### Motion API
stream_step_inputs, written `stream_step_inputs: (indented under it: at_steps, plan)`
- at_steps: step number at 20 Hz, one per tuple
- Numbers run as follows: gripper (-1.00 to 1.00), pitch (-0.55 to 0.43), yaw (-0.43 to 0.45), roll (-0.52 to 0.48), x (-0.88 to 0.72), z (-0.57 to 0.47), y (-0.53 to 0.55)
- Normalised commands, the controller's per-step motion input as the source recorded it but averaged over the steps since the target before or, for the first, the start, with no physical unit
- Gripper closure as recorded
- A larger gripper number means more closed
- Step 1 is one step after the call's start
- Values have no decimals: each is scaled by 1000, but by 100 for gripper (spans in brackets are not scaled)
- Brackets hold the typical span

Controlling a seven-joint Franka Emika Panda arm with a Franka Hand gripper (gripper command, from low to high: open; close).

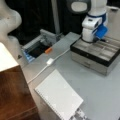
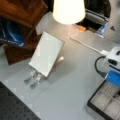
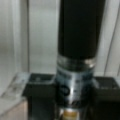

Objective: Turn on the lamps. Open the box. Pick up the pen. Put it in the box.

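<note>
In the wrist view the pen (image 3: 77, 37), black with a silver band, stands upright between my gripper's (image 3: 71, 100) dark fingers (image 3: 37, 96), which are shut on it. Behind it shows the pale lining of the box. In both front views the box (image 1: 87, 58) (image 2: 100, 105) lies open, its compartments showing. My gripper (image 1: 88, 40) is lowered over the back left part of the box. The lamp's cream shade (image 2: 67, 10) glows bright, and it also shows at a front view's left (image 1: 6, 57). Its white cord carries a small switch block (image 1: 50, 61) (image 2: 104, 52).
A white pad (image 1: 58, 96) (image 2: 47, 53) lies on the grey table. A small orange item (image 1: 48, 50) (image 2: 81, 28) sits beside a grey tray with a blue edge (image 1: 28, 56). Brown wooden furniture (image 1: 12, 92) (image 2: 22, 10) borders the table.
</note>
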Motion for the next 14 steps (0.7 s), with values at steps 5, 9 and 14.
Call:
stream_step_inputs:
  at_steps: [5, 9, 14]
  plan:
    - [100, -81, -108, 99, -64, -180, 55]
    - [100, -81, -114, 42, -86, -179, 46]
    - [100, -104, -102, -51, -130, -221, 18]
